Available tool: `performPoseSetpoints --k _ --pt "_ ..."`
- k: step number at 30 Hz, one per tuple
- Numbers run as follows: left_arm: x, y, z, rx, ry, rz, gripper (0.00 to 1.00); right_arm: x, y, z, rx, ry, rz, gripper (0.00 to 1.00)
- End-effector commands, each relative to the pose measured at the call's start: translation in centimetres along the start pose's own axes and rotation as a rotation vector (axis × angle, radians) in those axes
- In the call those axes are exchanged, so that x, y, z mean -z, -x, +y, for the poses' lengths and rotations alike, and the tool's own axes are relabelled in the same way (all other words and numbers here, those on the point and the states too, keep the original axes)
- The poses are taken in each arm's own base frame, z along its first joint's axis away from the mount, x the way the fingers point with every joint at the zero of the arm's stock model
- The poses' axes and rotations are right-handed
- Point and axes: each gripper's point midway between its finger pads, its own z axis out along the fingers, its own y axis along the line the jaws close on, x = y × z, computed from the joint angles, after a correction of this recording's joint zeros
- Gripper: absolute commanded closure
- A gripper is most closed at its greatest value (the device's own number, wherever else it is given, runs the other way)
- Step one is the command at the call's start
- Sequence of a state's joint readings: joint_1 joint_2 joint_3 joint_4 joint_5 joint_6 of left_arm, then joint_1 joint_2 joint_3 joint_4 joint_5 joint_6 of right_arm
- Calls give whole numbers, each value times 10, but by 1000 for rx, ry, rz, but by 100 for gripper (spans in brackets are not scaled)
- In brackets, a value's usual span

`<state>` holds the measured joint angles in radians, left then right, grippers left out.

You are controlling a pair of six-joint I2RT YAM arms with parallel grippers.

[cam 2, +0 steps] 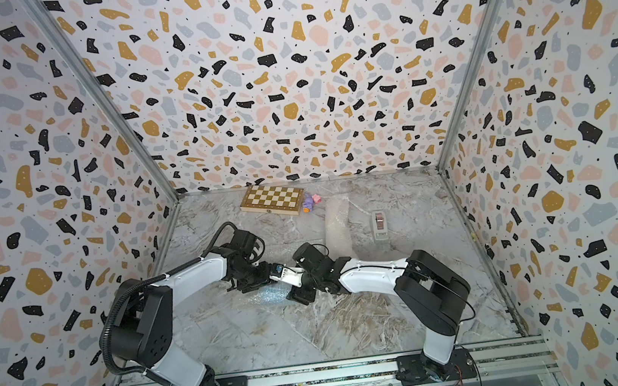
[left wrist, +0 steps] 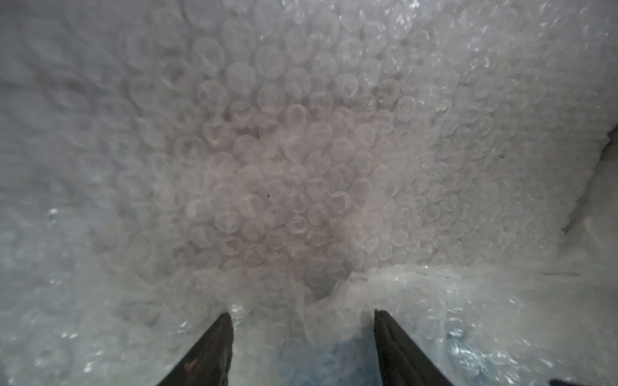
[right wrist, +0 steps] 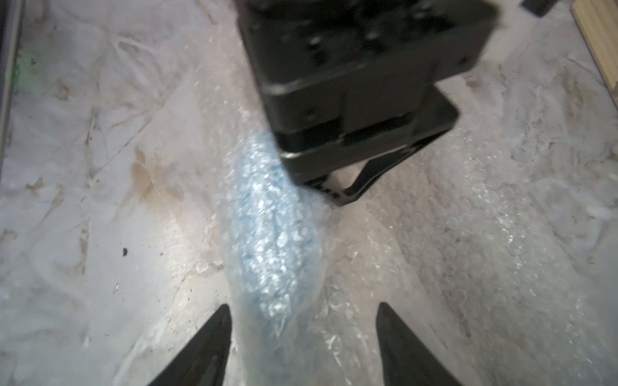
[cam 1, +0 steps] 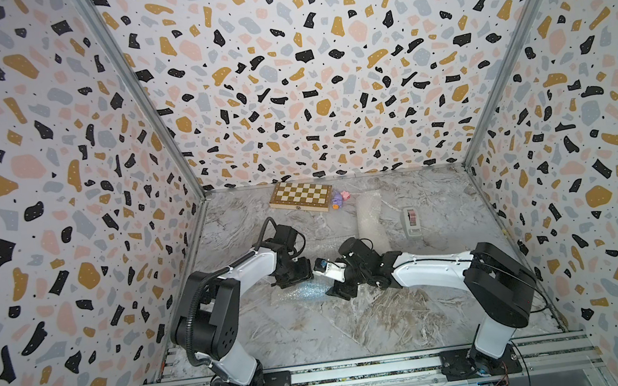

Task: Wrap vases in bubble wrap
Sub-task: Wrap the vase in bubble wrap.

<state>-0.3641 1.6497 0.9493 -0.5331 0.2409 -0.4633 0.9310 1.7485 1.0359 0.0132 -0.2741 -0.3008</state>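
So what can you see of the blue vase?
The blue vase lies on its side on the table, rolled in clear bubble wrap, so only a pale blue, shiny blur shows; ribs and neck are hidden. One end lies between the open fingers of the right gripper, the other under the left gripper. More wrap spreads flat beside it.

The light blue vase is a blurred shape under bubble wrap.

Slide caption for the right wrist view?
Light blue vase wrapped in clear bubble wrap lying on grey-white marble surface, between the open fingers of the right gripper.
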Motion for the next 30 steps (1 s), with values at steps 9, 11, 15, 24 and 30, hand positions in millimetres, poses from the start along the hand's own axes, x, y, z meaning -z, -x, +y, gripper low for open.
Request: performPoseSetpoints --k 9,11,15,24,30 --pt "-3 -11 5 -15 24 24 34 -19 -15 25 -9 194 89 19" --pt "-3 -12 5 -8 18 21 34 -22 -19 26 -12 198 100 20" --pt "-3 -11 4 4 8 12 34 -32 -27 26 -28 213 141 27" --pt "13 4 5 13 -3 -42 31 -32 -33 35 -179 242 161 53" --pt "65 27 3 67 -68 -170 24 -37 -31 59 -322 302 163 53"
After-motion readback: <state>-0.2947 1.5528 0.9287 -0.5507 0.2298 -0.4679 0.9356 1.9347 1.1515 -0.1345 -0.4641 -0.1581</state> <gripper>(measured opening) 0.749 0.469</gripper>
